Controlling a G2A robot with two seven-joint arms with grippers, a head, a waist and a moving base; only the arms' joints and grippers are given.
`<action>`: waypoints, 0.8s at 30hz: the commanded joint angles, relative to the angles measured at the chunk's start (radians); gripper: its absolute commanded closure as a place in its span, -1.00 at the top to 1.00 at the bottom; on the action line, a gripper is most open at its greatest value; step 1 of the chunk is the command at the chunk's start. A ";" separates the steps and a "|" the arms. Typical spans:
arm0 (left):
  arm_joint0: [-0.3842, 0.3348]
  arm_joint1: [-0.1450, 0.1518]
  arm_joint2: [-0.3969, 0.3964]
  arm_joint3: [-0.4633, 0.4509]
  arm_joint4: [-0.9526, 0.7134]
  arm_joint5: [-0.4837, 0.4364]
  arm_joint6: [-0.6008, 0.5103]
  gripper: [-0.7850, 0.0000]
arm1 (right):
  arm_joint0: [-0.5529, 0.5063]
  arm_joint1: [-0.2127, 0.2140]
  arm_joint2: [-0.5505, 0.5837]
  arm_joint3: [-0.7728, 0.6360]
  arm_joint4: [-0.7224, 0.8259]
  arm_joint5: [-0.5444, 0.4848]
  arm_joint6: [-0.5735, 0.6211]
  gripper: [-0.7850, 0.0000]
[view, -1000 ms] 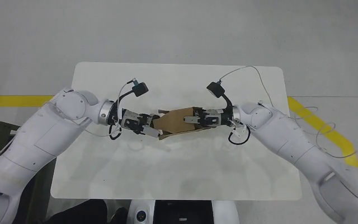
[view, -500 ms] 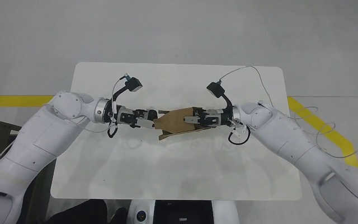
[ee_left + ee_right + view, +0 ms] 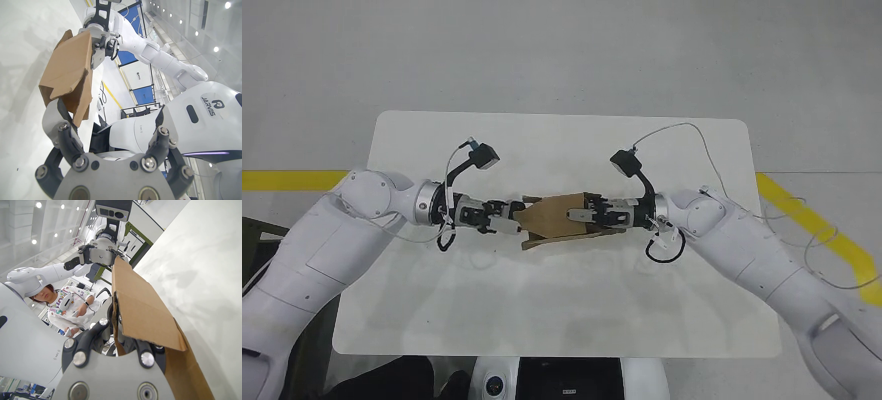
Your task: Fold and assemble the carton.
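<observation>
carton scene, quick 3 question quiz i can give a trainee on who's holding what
1. True or false: the left gripper has its fingers open.
2. Which one is shut on the carton? A) left gripper B) right gripper C) both
3. Fill in: the carton is over a ____ table (colour).

Key: 1 true; 2 B; 3 white.

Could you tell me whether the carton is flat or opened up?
Partly opened: the carton is a loose sleeve, end flaps unfolded by the open left gripper; the right gripper clamps the other end.
</observation>
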 commanded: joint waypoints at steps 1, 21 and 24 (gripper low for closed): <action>0.007 0.000 -0.008 -0.005 0.000 0.005 -0.003 1.00 | -0.008 -0.001 0.010 -0.003 -0.009 0.007 -0.004 -1.00; 0.058 -0.009 -0.093 -0.089 -0.016 0.063 -0.036 1.00 | -0.056 -0.028 0.091 -0.055 -0.107 0.097 -0.004 -1.00; 0.056 -0.015 -0.094 -0.096 -0.011 0.068 -0.035 1.00 | -0.056 -0.040 0.092 -0.054 -0.107 0.101 0.005 -1.00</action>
